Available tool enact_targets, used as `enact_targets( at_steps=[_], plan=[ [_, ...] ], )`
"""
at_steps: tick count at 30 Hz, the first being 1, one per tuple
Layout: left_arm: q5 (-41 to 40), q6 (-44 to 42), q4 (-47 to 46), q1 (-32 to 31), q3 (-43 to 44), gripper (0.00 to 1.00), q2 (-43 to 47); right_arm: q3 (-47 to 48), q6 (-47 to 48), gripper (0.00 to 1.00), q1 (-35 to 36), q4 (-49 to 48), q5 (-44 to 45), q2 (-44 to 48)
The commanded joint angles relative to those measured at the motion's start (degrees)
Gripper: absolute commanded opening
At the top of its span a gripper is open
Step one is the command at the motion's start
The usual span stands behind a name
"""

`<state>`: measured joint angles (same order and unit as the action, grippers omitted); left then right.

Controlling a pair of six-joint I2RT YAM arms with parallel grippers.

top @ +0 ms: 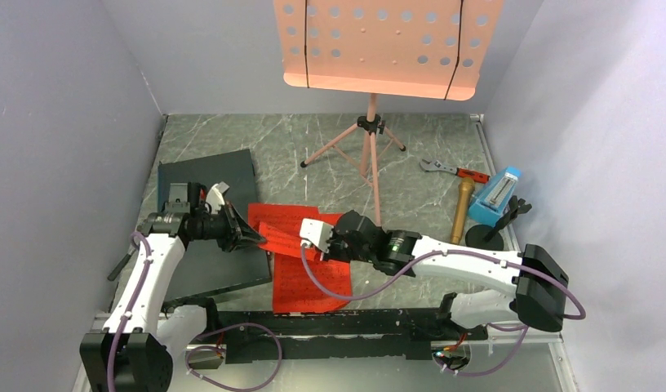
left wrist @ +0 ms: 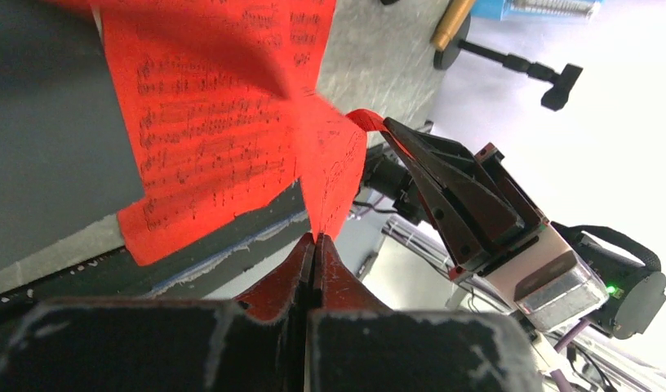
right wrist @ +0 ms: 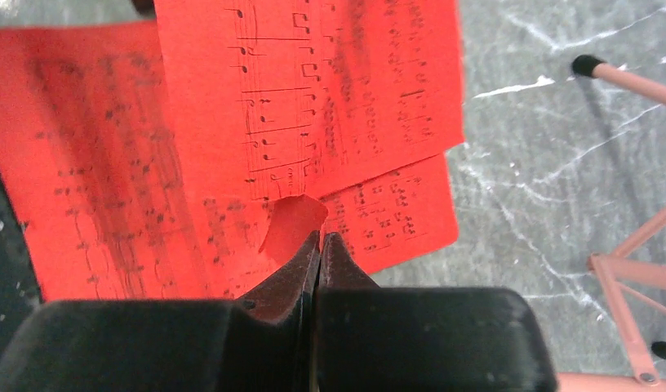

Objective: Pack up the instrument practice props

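Observation:
Red sheet-music pages (top: 312, 273) lie on the table's near middle, partly over the dark slab. My left gripper (top: 258, 238) is shut on the edge of a lifted red page (left wrist: 224, 122). My right gripper (top: 312, 245) is shut on a curled edge of a red page (right wrist: 346, 90); it seems to be the same sheet, held between both. The right gripper also shows in the left wrist view (left wrist: 379, 122). The pink music stand (top: 379, 45) stands at the back on its tripod (top: 366, 151). The gold microphone (top: 462, 208) and blue metronome (top: 495, 196) are at the right.
A large dark flat slab (top: 207, 184) lies at the left under my left arm. A red-handled wrench (top: 454, 170) lies at the back right. The microphone's black round base (top: 485, 237) is close to my right arm. Pink tripod legs (right wrist: 632, 82) are right of the pages.

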<state>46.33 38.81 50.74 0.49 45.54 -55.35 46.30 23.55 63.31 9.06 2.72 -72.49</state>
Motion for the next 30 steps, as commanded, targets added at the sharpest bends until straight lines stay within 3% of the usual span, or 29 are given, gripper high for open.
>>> enact_targets(
  at_steps=[1, 9, 14, 15, 17, 19, 24, 30],
  plan=[
    [2.8, 3.0, -3.1, -3.3, -2.6, 0.03, 1.7, 0.3, -1.7, 0.00, 1.4, 8.0, 1.4, 2.0],
    [1.7, 6.0, -7.0, -7.8, -4.9, 0.03, 0.9, 0.5, -2.3, 0.00, 2.2, 10.8, 5.0, 4.6],
    [-0.1, 3.8, -3.2, -9.2, -3.8, 0.03, 0.2, 3.0, -3.9, 0.00, 2.3, 17.0, -1.8, 5.6],
    [-0.5, 3.3, -2.1, -9.3, -3.6, 0.06, 0.2, 3.4, -4.7, 0.07, 2.3, 18.2, -6.1, 5.5],
    [-0.2, 2.7, -0.6, -9.4, -4.1, 0.07, 0.3, 3.8, -7.0, 0.37, 2.3, 20.3, -11.4, 5.4],
    [0.0, 2.3, 0.7, -9.4, -4.9, 0.07, 0.6, 3.9, -9.5, 0.53, 2.3, 20.9, -15.4, 5.8],
    [0.5, -1.4, 5.9, -9.5, -6.3, 0.03, 0.2, 4.6, -15.3, 0.71, 1.0, 20.7, -16.6, 7.7],
    [1.9, -5.3, 8.9, -10.4, -6.8, 0.03, -1.9, 4.2, -29.7, 0.75, -9.8, 18.2, -14.1, 6.0]
  ],
)
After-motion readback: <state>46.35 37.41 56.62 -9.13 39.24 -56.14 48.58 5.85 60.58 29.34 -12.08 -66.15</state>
